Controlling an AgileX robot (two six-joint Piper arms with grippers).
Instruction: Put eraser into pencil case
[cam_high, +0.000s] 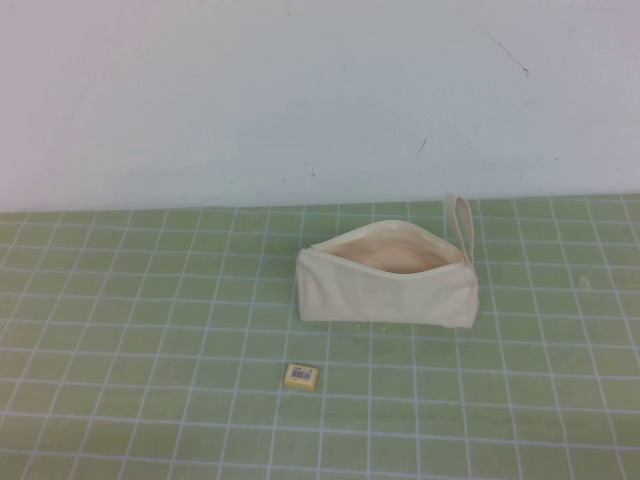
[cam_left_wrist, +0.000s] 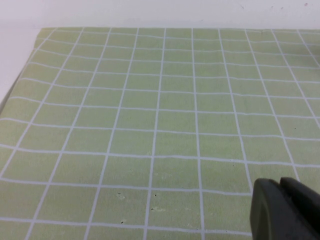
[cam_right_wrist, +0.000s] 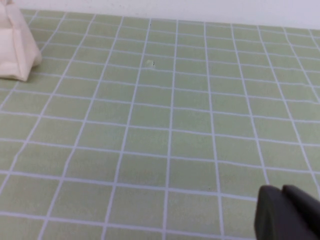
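Pencil case (cam_high: 390, 285): cream fabric pouch, zip agape, beige lining visible, loop strap at right end; stands mid-bench (cam_high: 120, 330) on green gridded mat. Eraser (cam_high: 301, 375): small yellow-tan block, barcode label up, near pouch, robot side, apart. Left tool (cam_left_wrist: 285, 210) and right tool (cam_right_wrist: 287, 212): dark bodies low over bare mat; both shut and empty

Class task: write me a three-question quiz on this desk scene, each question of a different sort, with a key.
1. True or false: the eraser already lies inside the pencil case.
2. The pencil case's zip is: A) shut B) open.
3. Fill in: the strap is at the case's ____ end, by the robot's sides.

Key: 1 false, it lies on the mat, nearer the robot. 2 B. 3 right.
Only a dark edge of the left tool and of the right tool shows, each in its own wrist view, over bare mat.
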